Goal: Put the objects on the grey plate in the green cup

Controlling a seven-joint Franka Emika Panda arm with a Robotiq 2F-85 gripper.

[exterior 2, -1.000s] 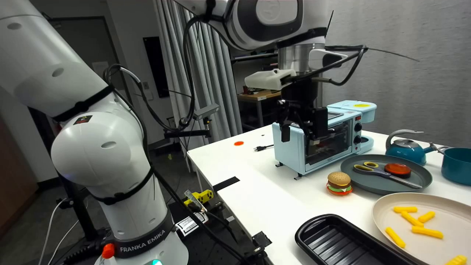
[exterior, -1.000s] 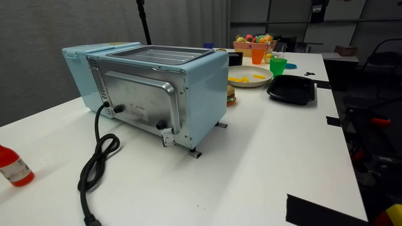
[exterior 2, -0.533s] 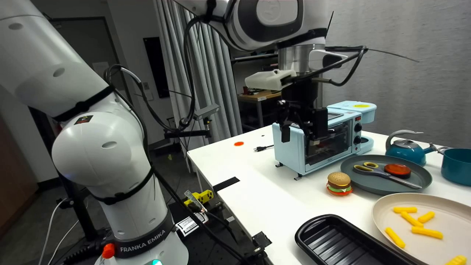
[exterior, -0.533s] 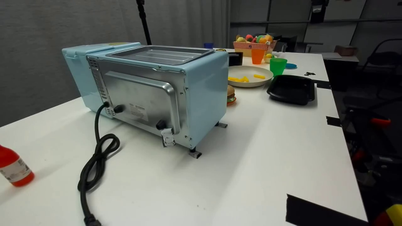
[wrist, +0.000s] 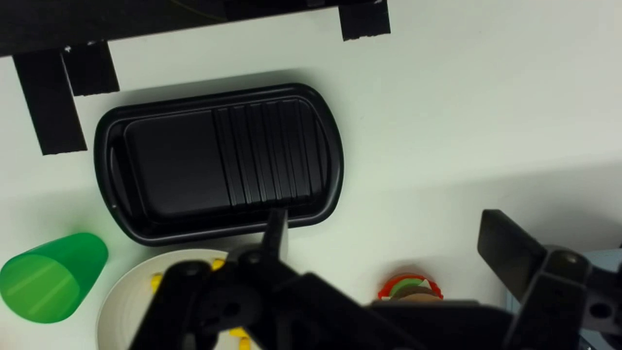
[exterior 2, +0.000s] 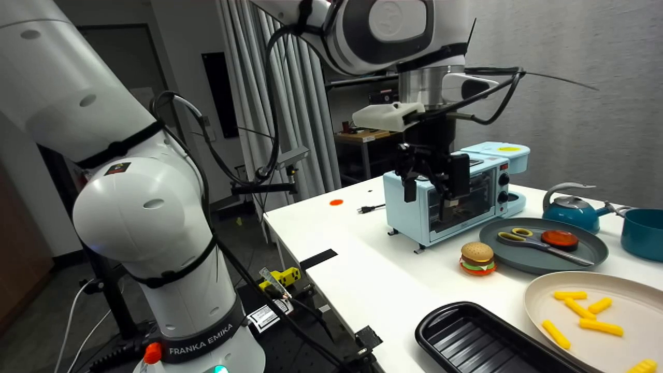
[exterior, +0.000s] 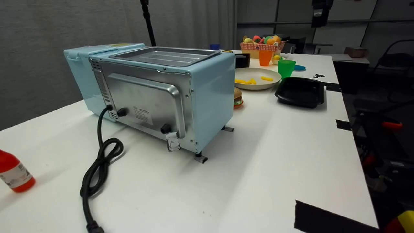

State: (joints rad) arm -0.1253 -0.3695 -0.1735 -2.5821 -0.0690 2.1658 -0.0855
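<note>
Hanging above a white table point(exterior: 265, 161), the robot's gripper point(wrist: 384, 216) has its 2 fingers point(wrist: 509, 252) spread wide with nothing between them; the cream plate point(exterior 2: 632, 305), round, pale and shallow, lies on the table with 5 yellow sticks point(exterior 2: 601, 327) showing whole and 1 more yellow piece point(exterior 2: 644, 367) cut off at the edge of view; the green cup point(exterior: 286, 69) stands upright just beside the plate; whether they touch cannot be told; a black ribbed tray point(wrist: 175, 165) lies next to both; a burger point(exterior 2: 477, 258) rests between the cream plate and a light-blue toaster oven point(exterior: 213, 103); a darker plate point(exterior 2: 523, 259) beside the burger holds scissors point(exterior 2: 546, 247) and a red disc point(exterior 2: 559, 238); a teal kettle point(exterior 2: 571, 213) and pot point(exterior 2: 643, 234) stand near it; in an exterior view, an orange cup point(exterior: 265, 58) and a basket point(exterior: 251, 53) of colourful fruit point(exterior: 275, 40) stand farther back.
</note>
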